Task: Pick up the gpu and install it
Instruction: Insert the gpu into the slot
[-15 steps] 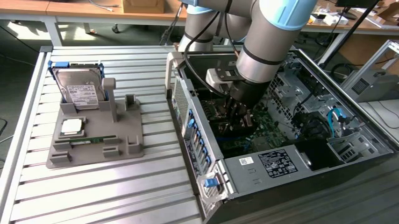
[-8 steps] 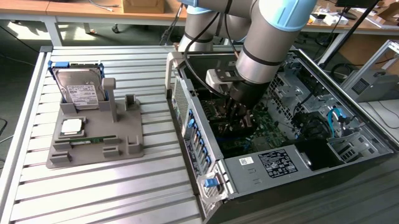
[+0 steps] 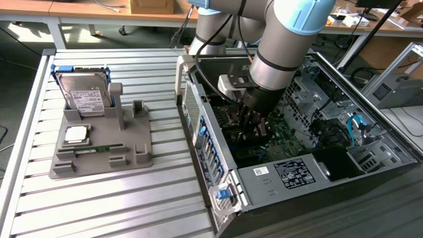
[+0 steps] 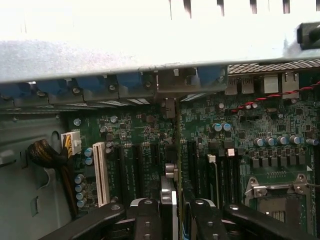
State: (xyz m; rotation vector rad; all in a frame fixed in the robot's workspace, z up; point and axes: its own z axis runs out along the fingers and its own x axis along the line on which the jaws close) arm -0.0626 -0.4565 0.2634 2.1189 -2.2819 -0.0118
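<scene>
Wrist view: the gripper (image 4: pixel 176 212) clenches the gpu (image 4: pixel 178 165), held edge-on above the motherboard (image 4: pixel 260 125) slots. Exterior view shows the arm (image 3: pixel 281 49) reaching down inside the case (image 3: pixel 278 173).

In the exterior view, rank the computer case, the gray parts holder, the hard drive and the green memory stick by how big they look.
1. computer case
2. gray parts holder
3. hard drive
4. green memory stick

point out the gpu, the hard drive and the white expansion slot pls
gpu (image 4: pixel 178 150), wrist view: thin edge of the card, standing between the gripper fingers over the motherboard.
hard drive (image 3: pixel 88 96), exterior view: white label on its face.
white expansion slot (image 4: pixel 101 173), wrist view: middle of the slot body.
</scene>
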